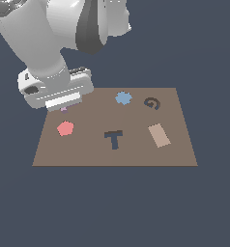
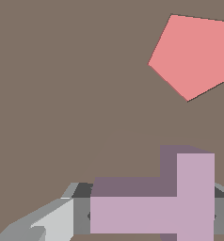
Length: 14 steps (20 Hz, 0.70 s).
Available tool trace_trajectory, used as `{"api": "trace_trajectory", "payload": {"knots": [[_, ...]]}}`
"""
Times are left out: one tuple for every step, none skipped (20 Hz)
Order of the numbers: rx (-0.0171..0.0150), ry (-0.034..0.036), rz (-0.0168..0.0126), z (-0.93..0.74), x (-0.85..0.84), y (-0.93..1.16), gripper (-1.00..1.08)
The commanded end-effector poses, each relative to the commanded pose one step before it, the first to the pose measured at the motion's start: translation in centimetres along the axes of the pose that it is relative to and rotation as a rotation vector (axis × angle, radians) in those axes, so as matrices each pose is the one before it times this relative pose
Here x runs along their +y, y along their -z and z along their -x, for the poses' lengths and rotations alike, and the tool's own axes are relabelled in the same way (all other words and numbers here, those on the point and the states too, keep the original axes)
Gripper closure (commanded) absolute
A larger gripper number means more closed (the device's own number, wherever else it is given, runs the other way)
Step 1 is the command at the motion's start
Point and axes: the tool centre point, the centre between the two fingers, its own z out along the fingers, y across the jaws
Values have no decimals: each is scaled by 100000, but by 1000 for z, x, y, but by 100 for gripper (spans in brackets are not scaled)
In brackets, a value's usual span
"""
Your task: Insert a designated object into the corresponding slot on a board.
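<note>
Dark blue ground, brown board (image 1: 136, 154), arm at its far corner on the exterior view's left.
Gripper (image 2: 147, 216) holds the lilac T (image 2: 180, 207) between its fingers near the red pentagon (image 1: 65, 128); next, probably carry it to the navy slot (image 1: 114, 139) and align.

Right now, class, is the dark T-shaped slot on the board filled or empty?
Empty. The T-shaped slot shows bare and dark on the board, while the lilac T-block sits between the gripper fingers near the red pentagon.
</note>
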Motion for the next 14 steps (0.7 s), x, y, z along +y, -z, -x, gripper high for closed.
{"api": "trace_trajectory", "payload": {"knots": [[-6, -14, -12, -3, -5, 43, 108], [-27, 46, -44, -26, -20, 153, 108], [-19, 33, -31, -20, -15, 161, 108], [0, 0, 0, -2, -1, 60, 108], [0, 0, 0, 27, -14, -144, 108], [-38, -71, -24, 1, -3, -25, 108], [-1, -183, -1, -3, -25, 0, 108], [0, -309, 0, -3, -40, 1, 108], [0, -434, 0, -4, -56, 2, 108], [0, -552, 0, -8, -74, 3, 108], [0, -675, 0, -10, -91, 3, 108], [1, -799, 0, -11, -107, 4, 108], [1, -921, 0, -13, -123, 4, 108], [1, -1043, 1, -14, -139, 5, 108]]}}
